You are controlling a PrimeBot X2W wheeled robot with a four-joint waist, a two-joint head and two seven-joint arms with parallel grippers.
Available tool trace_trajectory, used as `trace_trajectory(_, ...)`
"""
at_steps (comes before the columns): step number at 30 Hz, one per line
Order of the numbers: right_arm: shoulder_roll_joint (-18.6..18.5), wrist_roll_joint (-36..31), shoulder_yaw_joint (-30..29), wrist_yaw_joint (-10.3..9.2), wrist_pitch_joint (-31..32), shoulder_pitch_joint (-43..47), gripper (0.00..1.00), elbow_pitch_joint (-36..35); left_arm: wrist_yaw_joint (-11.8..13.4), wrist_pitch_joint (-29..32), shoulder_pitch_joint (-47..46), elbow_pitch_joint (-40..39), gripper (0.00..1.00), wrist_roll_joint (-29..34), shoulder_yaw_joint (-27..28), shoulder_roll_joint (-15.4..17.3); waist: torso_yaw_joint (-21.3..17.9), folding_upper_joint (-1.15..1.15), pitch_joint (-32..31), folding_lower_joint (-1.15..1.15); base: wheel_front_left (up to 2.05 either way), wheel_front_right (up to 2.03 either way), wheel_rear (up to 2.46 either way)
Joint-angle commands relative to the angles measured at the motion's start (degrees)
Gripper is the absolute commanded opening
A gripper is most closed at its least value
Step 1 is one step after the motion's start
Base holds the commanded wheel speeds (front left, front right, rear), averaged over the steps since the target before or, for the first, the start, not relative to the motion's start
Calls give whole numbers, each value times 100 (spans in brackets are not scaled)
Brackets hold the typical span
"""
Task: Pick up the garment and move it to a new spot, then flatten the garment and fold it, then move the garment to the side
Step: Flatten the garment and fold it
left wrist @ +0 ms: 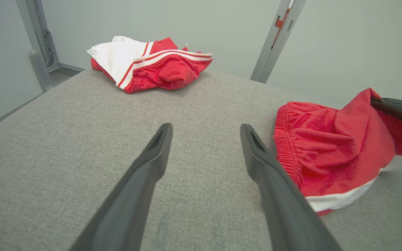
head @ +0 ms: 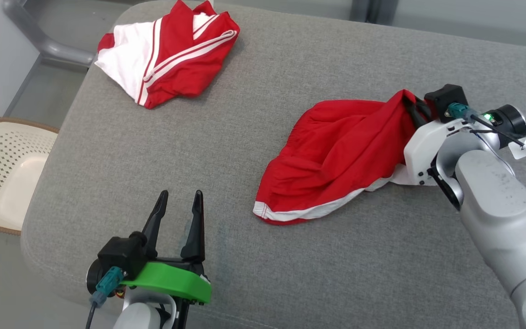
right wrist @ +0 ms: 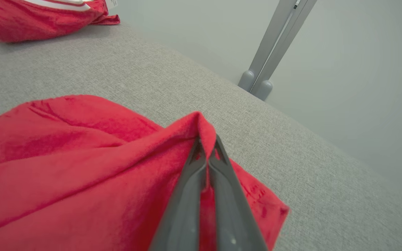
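Now, right fingers (right wrist: 187, 195): clamping your garment's (head: 336, 151) fold.
Left fingers (left wrist: 141, 181): wide apart, garment at two o'clock.

- garment (head: 336, 151): red, with a white hem band.
- second garment (head: 171, 50): red and white, with stripes.
- surface (head: 244, 114): grey, finely flecked weave.
- basket (head: 2, 173): cream, diamond-pattern holes, brown rim.

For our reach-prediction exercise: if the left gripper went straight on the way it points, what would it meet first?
Bare table lies ahead of the left gripper; further on, probably the striped garment's edge, though depth is unclear.
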Motion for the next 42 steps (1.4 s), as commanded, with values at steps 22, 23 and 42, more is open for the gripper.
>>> trace_trajectory(22,45,837,-451,1,-912,116,100,-24,-7,-20,78,-52,100,257,213,10,-885,0,-254,0,0,0,0)
trace_trajectory(23,34,868,-532,1,-913,243,100,-185,-13,-19,82,-58,100,265,221,10,-931,0,-274,0,0,0,0)
trace_trajectory(42,876,823,-1148,1,-915,2478,100,-1476,-75,-20,164,-117,100,379,372,10,-1092,0,-413,0,0,0,0)
